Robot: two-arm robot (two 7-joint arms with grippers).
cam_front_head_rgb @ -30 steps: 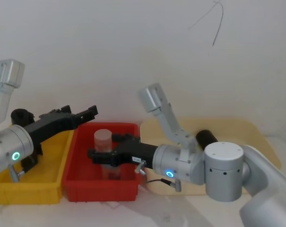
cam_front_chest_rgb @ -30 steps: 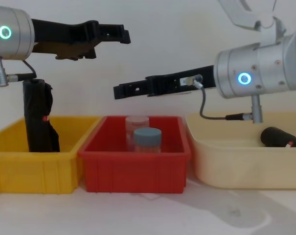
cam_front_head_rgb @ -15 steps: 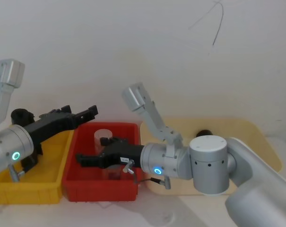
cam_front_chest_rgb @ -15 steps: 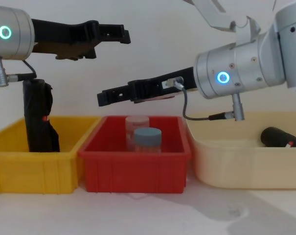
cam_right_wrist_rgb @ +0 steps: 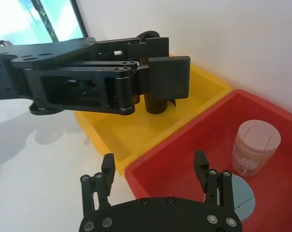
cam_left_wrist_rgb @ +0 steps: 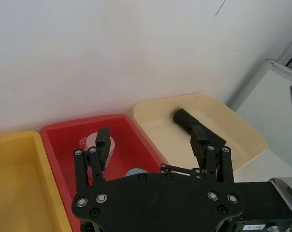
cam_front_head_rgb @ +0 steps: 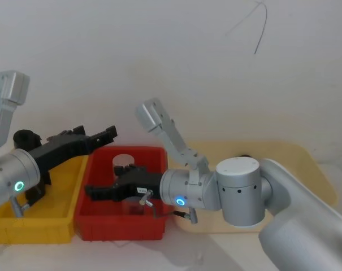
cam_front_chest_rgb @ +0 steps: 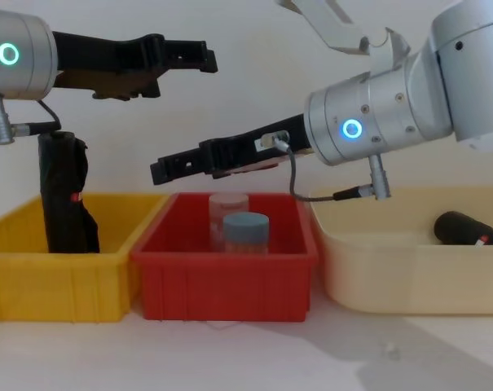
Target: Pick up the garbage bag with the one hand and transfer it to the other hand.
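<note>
Inside the beige tray [cam_front_chest_rgb: 393,281] on the robot's right, the garbage bag [cam_front_chest_rgb: 468,228] is seen lying on its side, untouched by either gripper. No part of the task can be counted as done: the bag is not yet grasped, lifted or passed across.

The left gripper [cam_front_chest_rgb: 199,57], on the green-lit arm, is held high over the yellow bin [cam_front_chest_rgb: 59,285] and is pointed toward the red bin [cam_front_chest_rgb: 230,285]. Its fingers are spread wide and nothing is carried between them. The right gripper [cam_front_chest_rgb: 166,169], on the blue-lit arm, is stretched toward the robot's left above the red bin, over a clear jar [cam_front_chest_rgb: 228,202] and a blue-lidded jar [cam_front_chest_rgb: 246,230]. Its fingers are likewise parted and empty. Both grippers are placed well apart from the bag. Everything is judged to be left: a reach to the tray, a grasp on the roll, a lift, then the handover.

The bag is shown as a tight black plastic cylinder, even along its length, with a small red mark low on its side. A looser black roll [cam_front_chest_rgb: 60,195], with a flap bulging at its side, is stood upright in the yellow bin and is not to be mistaken for it.
</note>
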